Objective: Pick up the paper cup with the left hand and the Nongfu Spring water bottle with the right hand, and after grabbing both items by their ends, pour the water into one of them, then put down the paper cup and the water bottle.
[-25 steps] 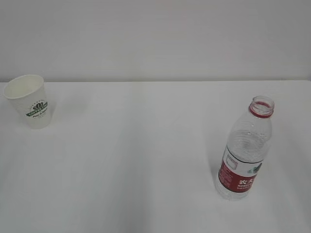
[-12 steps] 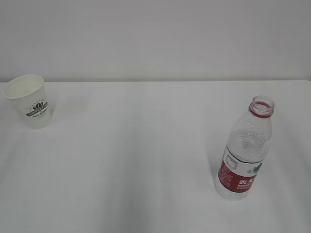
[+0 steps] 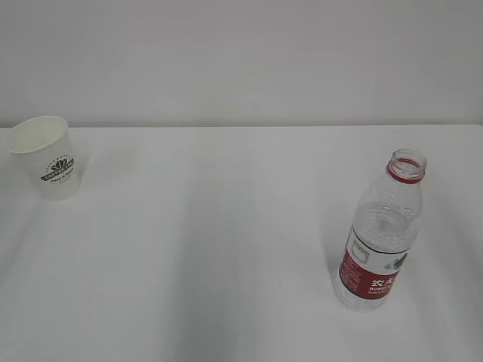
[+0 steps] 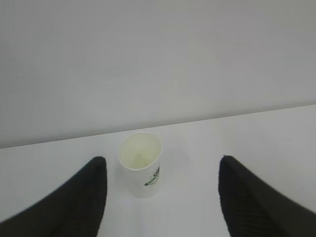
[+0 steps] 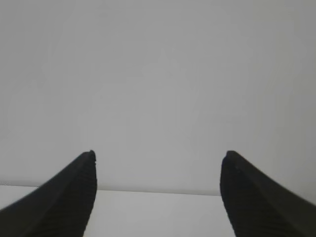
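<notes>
White tabletop carries both task items, standing upright and well apart. The paper cup, with green logo, stands ahead of the left hand, between its two black fingers but beyond their tips, nearer the left one, untouched. That claw is spread wide and empty. The right hand is likewise spread, with nothing between its fingers; only wall and table edge lie ahead. The Nongfu Spring water bottle, uncapped, shows in the exterior view only; its place relative to the right hand cannot be determined.

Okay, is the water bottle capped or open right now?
Open. The water bottle stands upright on the table with no cap; its bare mouth shows above the red neck ring.
</notes>
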Available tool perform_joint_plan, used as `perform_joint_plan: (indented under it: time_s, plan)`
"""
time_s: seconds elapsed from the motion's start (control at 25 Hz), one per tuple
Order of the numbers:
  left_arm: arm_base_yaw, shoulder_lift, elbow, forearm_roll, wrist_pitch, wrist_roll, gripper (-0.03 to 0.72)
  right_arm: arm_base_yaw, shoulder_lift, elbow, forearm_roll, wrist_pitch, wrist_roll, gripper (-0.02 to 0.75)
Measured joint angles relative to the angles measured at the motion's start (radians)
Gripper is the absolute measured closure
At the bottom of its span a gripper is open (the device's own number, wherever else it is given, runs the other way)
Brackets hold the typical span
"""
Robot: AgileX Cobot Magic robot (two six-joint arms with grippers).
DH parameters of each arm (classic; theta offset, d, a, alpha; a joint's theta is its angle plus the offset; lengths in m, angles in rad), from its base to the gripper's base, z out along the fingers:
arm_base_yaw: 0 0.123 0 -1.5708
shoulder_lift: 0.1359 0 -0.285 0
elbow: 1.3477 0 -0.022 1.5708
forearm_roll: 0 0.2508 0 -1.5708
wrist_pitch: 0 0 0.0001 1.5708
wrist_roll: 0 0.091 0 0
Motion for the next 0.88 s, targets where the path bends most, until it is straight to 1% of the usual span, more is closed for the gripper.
perform_joint_plan:
  time_s: [0.16, 0.36, 0.64, 0.76, 0.88]
  plan:
    - [0.000, 0.033, 0.000, -0.025, -0.028, 0.000, 0.172, 0.000, 0.026, -0.002, 0.076, -0.022, -0.077, 0.151]
    - [0.000, 0.071, 0.000, -0.030, -0.076, 0.000, 0.172, 0.000, 0.060, -0.002, 0.190, -0.029, -0.210, 0.151]
    - [0.000, 0.144, 0.000, -0.030, -0.162, 0.000, 0.172, 0.000, 0.118, -0.002, 0.419, -0.039, -0.438, 0.150]
    - [0.000, 0.159, 0.000, -0.012, -0.200, 0.000, 0.172, 0.000, 0.148, -0.002, 0.515, -0.044, -0.532, 0.151]
    - [0.000, 0.171, 0.000, 0.034, -0.235, 0.000, 0.172, 0.000, 0.186, -0.002, 0.605, -0.045, -0.624, 0.151]
